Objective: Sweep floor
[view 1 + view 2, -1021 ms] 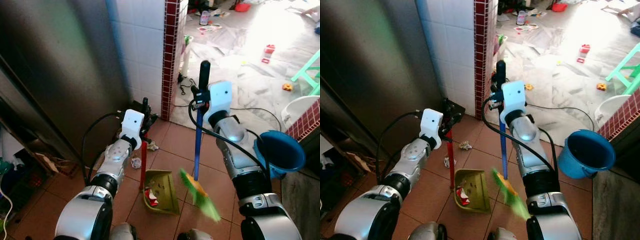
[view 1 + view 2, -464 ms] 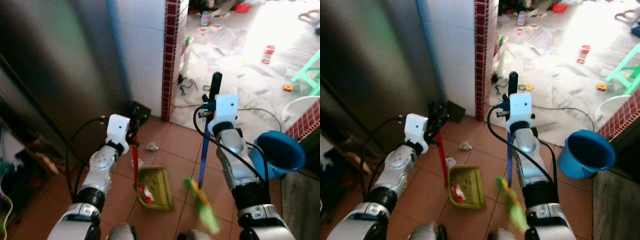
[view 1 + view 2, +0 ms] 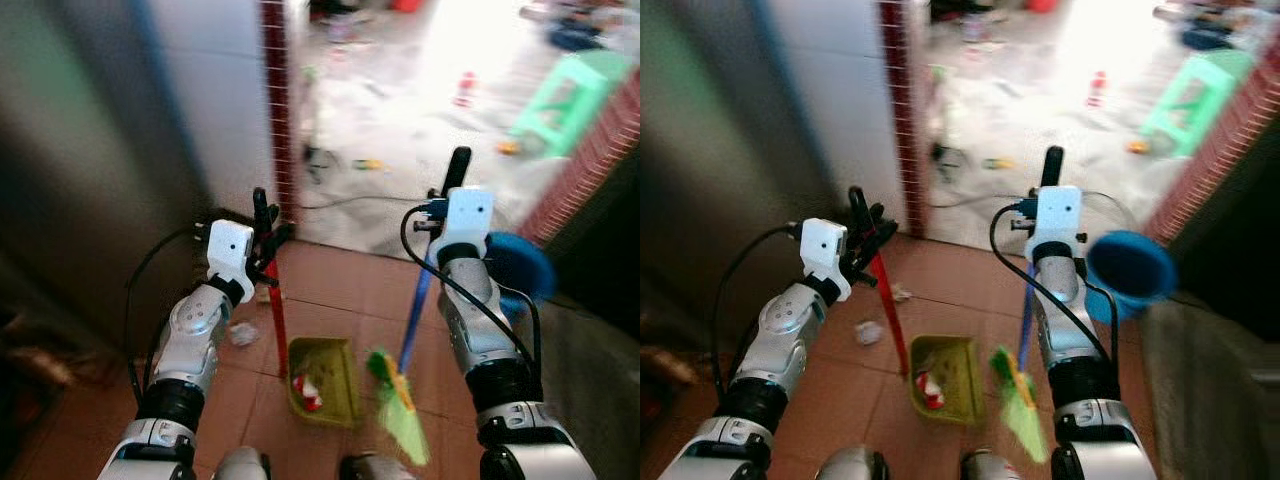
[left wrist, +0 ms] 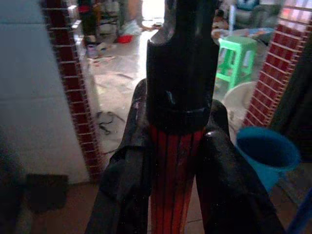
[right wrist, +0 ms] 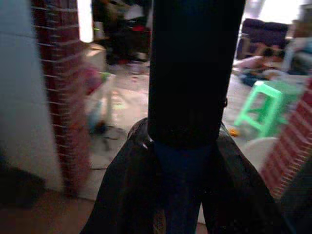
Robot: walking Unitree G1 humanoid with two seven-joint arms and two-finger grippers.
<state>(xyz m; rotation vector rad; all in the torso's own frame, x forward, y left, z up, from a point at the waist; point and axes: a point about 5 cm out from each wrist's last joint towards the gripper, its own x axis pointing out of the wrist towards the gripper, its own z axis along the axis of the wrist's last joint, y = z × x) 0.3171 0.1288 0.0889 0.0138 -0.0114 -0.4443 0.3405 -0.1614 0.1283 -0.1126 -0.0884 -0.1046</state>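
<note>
now left end effector point(image 3: 262, 222) grips dustpan handle point(image 3: 274, 318), right end effector point(image 3: 449, 185) grips broom point(image 3: 410, 335).

The dustpan point(image 3: 325, 378) lay on the floor point(image 3: 330, 290) between the two arms, with scraps point(image 3: 310, 393) in it. Its handle point(image 3: 274, 315) rose at its left side into the left tool point(image 3: 262, 238), which was clamped on it. Just right of the dustpan stood the broom point(image 3: 400, 410), its pole running up into the right tool point(image 3: 447, 195). A crumpled scrap point(image 3: 241, 334) lay left of the dustpan. A bucket point(image 3: 520, 270) sat to the right behind the right arm, a stool point(image 3: 560, 95) further back.
</note>
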